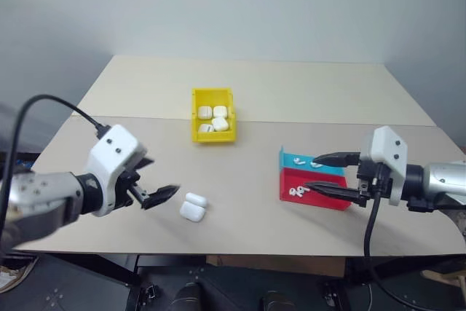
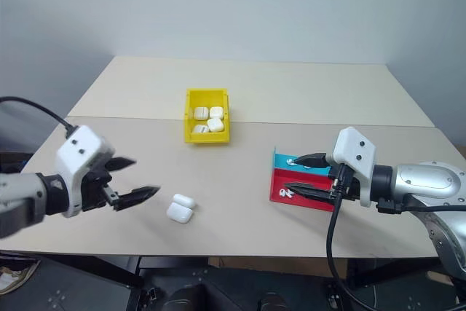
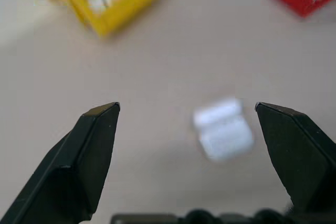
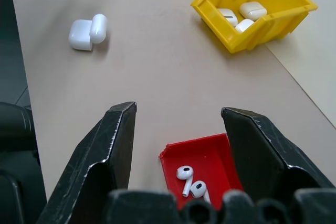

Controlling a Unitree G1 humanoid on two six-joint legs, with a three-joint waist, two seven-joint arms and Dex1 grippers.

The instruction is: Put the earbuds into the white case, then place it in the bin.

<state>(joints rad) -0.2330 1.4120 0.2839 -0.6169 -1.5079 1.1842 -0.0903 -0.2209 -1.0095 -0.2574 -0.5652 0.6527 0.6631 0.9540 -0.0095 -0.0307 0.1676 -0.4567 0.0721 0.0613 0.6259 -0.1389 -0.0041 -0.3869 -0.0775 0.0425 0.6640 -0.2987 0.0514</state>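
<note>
A pale worktop (image 1: 255,107) carried a yellow bin (image 1: 213,115) near its middle, w/ several closed white cases already inside. Nearer the front edge, left of centre, the white case (image 1: 194,207) lay alone w/ its lid flipped up, apart from everything else. At front right sat a red and blue tray (image 1: 313,180); two earbuds (image 4: 190,180) lay in its red half, and at least one more in the blue half. The left claw (image 1: 154,196) hovered just left of the case, released and spread wide, gripping nothing. The right claw (image 1: 328,172) hung over the tray, jaws parted and empty, the earbuds showing between its fingers (image 4: 105,150) in the wrist view. The step in hand looked like grasping the case with the left claw. To do it well, the left claw probably should come down w/ the case centred between the jaws, close gently on its sides so the glossy piece doesn't pop out, and avoid catching the lid. Then the left claw could steady the open case so it won't slide during insertion.
</note>
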